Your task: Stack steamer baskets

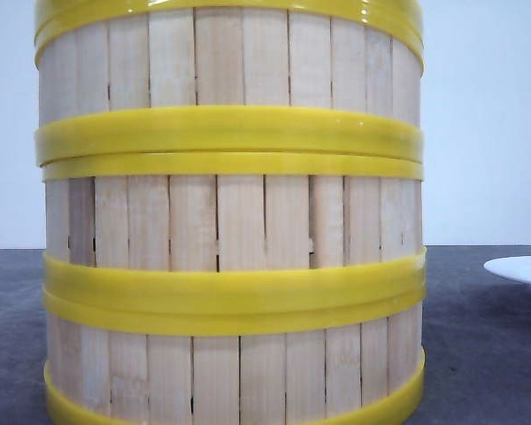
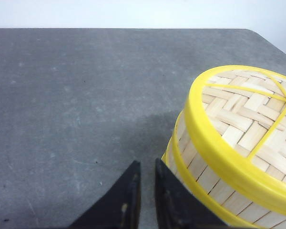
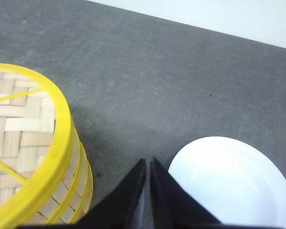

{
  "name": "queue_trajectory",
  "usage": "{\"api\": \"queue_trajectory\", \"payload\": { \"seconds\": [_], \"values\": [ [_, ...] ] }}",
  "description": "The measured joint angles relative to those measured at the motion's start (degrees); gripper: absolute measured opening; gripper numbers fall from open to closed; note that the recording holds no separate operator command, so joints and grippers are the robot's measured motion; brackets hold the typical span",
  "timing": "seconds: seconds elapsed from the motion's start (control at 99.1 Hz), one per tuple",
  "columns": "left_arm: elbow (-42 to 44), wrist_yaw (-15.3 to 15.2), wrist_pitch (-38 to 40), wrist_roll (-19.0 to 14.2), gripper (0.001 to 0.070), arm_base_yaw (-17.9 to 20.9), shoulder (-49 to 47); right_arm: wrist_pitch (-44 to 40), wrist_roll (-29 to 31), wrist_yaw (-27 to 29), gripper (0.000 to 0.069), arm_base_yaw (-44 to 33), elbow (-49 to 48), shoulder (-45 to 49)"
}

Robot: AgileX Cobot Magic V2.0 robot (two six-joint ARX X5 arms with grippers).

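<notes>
The steamer baskets (image 1: pixel 230 230) stand stacked one on another close to the front camera, filling most of that view; three tiers of pale slats with yellow rims show. The left wrist view shows the stack (image 2: pixel 238 152) from above, with its woven top. My left gripper (image 2: pixel 147 164) hangs just beside its wall, jaws nearly together, holding nothing. In the right wrist view the stack (image 3: pixel 33 157) is off to one side. My right gripper (image 3: pixel 148 162) hovers over bare table between the stack and the plate, shut and empty. Neither gripper shows in the front view.
A flat white plate (image 3: pixel 233 181) lies on the grey table (image 3: pixel 157 71) close to my right gripper; its rim (image 1: pixel 522 270) shows at the front view's right edge. A rounded table corner (image 2: pixel 262 38) lies beyond the stack.
</notes>
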Motion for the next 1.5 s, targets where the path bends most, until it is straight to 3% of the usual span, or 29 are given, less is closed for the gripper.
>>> {"api": "queue_trajectory", "payload": {
  "seconds": [0.484,0.646,0.837,1.15,1.291,1.503],
  "values": [
    [0.0,-0.04,0.0,0.42,0.0027,0.0,0.0,0.0,0.0,-0.02,0.0011,0.0,0.0,0.0],
    [0.0,-3.04,0.11,3.28,0.0027,0.79,0.0,0.0,0.0,0.0,0.0011,0.0,0.0,0.0],
    [-5.7,-5.6,7.39,4.48,0.0027,7.82,-0.92,0.0,0.0,-0.02,0.0011,0.0,0.0,0.0],
    [-28.61,-5.99,28.87,5.42,0.0027,22.69,-9.42,0.0,0.0,-0.02,0.0011,0.0,0.0,-0.02],
    [-36.46,-5.97,34.21,7.74,0.0027,25.62,-14.25,0.0,0.0,-0.02,0.0011,0.0,0.0,0.0],
    [-42.51,-5.97,34.4,11.13,0.0027,26.21,-17.53,0.0,0.0,-0.02,0.0011,0.0,0.0,0.0]
  ]
}}
